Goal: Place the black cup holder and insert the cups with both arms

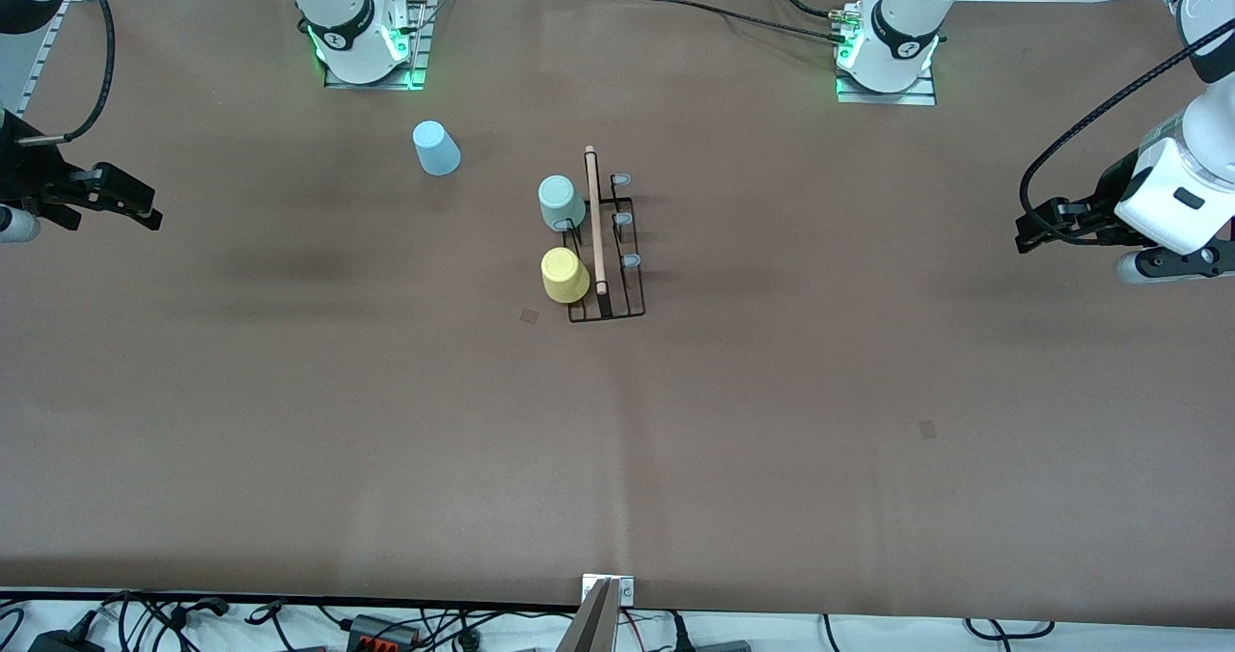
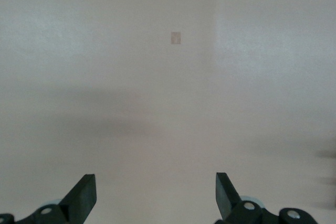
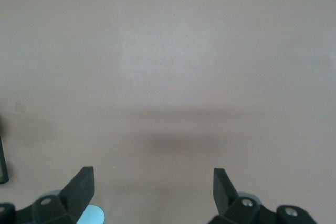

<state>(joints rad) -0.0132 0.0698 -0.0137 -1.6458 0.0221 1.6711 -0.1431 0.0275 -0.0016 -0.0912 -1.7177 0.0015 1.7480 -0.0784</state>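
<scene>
The black cup holder (image 1: pixel 608 276) stands mid-table, its wooden rod handle (image 1: pixel 595 220) on top. A mint green cup (image 1: pixel 561 202) and a yellow cup (image 1: pixel 564 275) sit upside down on its pegs on the side toward the right arm's end. Three pale pegs (image 1: pixel 623 218) on the other side are bare. A light blue cup (image 1: pixel 436 148) stands upside down on the table, nearer the right arm's base; a bit of it shows in the right wrist view (image 3: pixel 90 216). My right gripper (image 1: pixel 145 210) (image 3: pixel 154 174) and left gripper (image 1: pixel 1028 232) (image 2: pixel 156 179) hang open and empty over the table's ends.
The brown table (image 1: pixel 617 440) carries small darker marks (image 1: pixel 529 314) beside the holder and toward the left arm's end (image 1: pixel 927 428). The arm bases (image 1: pixel 362 35) stand along the table's edge farthest from the front camera. A corner of the holder shows in the right wrist view (image 3: pixel 2 163).
</scene>
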